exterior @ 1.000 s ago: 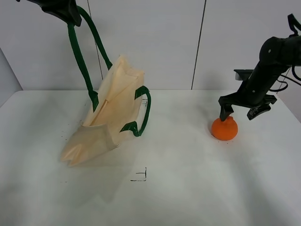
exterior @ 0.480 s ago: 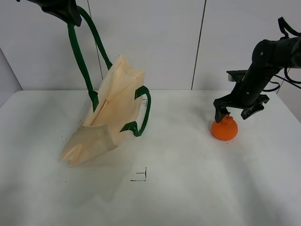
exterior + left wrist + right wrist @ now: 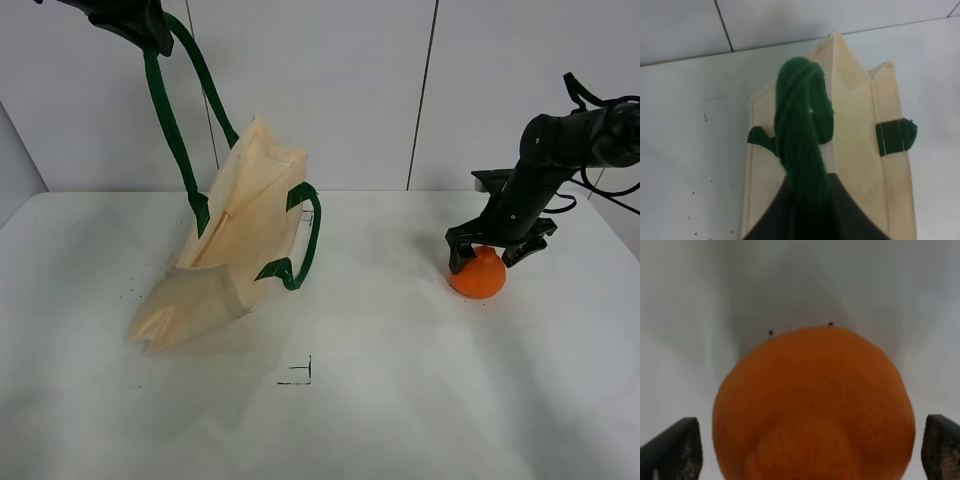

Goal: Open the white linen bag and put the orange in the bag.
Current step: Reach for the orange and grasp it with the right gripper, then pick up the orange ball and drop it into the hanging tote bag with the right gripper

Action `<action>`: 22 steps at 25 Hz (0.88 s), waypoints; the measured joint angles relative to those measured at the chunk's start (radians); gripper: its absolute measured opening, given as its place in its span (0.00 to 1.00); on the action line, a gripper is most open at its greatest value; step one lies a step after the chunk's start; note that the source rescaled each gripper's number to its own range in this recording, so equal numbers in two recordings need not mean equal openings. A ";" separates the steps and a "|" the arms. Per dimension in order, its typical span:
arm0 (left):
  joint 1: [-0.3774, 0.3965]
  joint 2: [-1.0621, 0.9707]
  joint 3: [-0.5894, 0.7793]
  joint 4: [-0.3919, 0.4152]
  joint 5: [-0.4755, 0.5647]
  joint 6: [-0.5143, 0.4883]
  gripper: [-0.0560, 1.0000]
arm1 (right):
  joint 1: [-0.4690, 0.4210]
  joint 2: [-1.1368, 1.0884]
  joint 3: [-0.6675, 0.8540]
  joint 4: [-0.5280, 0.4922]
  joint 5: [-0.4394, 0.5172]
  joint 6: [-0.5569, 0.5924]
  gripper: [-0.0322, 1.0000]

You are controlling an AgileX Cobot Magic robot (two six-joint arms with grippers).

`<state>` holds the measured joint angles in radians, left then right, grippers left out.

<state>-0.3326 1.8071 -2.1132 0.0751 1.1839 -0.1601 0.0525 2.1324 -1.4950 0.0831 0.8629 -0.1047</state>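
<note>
1 strap (image 3: 165, 115) in l hand (image 3: 146, 30); r hand (image 3: 488, 256) astride orange (image 3: 478, 279).

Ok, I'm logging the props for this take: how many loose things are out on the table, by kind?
white linen bag: 1
orange: 1
Total: 2

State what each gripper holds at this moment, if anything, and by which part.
Left gripper: the white linen bag, by one green strap handle. Right gripper: nothing; it is open, straddling the orange without clamping it.
</note>
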 joint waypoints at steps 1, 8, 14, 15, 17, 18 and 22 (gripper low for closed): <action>0.000 0.000 0.000 0.000 0.000 0.000 0.05 | 0.000 0.000 0.000 0.000 -0.005 0.000 1.00; 0.000 0.000 0.000 -0.004 0.000 0.000 0.05 | 0.000 0.018 0.000 -0.003 -0.005 0.000 0.96; 0.000 0.000 0.000 -0.004 0.000 0.000 0.05 | 0.000 0.030 -0.001 -0.003 -0.004 0.000 0.60; 0.000 0.000 0.000 -0.004 0.000 0.000 0.05 | 0.000 0.030 -0.004 -0.003 0.002 0.000 0.38; 0.000 0.000 0.000 -0.005 0.000 0.000 0.05 | 0.000 0.030 -0.021 -0.003 0.030 0.000 0.05; 0.000 0.000 0.000 -0.005 0.000 0.000 0.05 | 0.000 0.028 -0.036 -0.003 0.045 0.000 0.03; 0.000 0.000 0.000 -0.005 0.000 0.000 0.05 | 0.000 0.023 -0.130 0.001 0.143 -0.024 0.03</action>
<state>-0.3326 1.8071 -2.1132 0.0702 1.1839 -0.1601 0.0525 2.1554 -1.6247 0.0842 1.0060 -0.1288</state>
